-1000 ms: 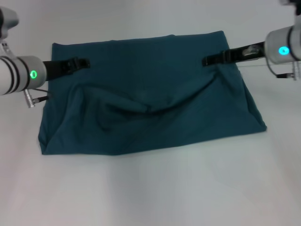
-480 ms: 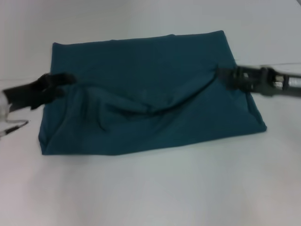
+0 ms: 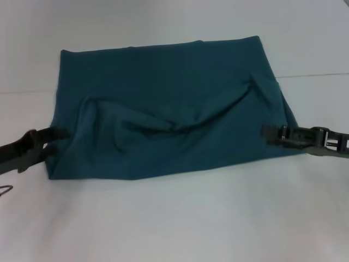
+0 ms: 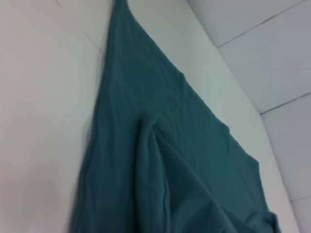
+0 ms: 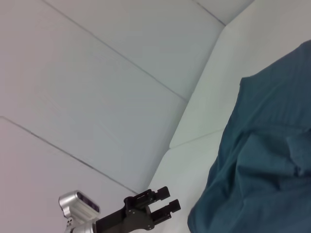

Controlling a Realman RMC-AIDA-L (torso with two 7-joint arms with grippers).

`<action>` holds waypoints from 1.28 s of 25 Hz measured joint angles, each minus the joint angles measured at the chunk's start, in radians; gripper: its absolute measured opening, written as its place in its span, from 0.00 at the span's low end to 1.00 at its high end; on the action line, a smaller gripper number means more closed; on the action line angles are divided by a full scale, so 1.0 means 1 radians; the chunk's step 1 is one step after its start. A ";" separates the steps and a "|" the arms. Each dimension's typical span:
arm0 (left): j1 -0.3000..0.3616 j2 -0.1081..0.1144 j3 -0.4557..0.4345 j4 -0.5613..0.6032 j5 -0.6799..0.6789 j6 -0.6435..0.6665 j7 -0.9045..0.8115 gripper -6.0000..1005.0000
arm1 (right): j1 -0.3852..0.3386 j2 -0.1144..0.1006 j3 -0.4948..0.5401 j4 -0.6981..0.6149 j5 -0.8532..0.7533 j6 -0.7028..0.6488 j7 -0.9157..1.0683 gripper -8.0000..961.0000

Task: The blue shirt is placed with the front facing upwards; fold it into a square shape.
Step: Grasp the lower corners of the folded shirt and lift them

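Shirt lies between left hand and right hand.

Work surface: a plain white flat table top, matt, with soft shadows.
Wall: a white panelled back wall, crossed by thin grey seams, meeting the table along a straight edge.
Light: even and diffuse, with no hard glare.

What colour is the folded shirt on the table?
Dark teal-blue cotton shirt, plain, no lettering showing; clearest in the head view.
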 joint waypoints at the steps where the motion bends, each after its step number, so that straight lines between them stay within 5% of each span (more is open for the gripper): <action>1: 0.005 -0.001 -0.001 0.000 0.000 -0.004 0.044 0.61 | -0.003 0.000 0.002 0.001 0.000 -0.002 -0.011 0.95; 11: -0.004 -0.007 0.054 -0.033 0.054 -0.109 0.284 0.61 | 0.000 -0.003 0.008 0.014 0.001 0.012 -0.038 0.95; 32: -0.016 -0.024 0.175 -0.007 0.071 -0.141 0.202 0.60 | -0.017 -0.007 0.046 0.015 0.003 0.005 -0.039 0.94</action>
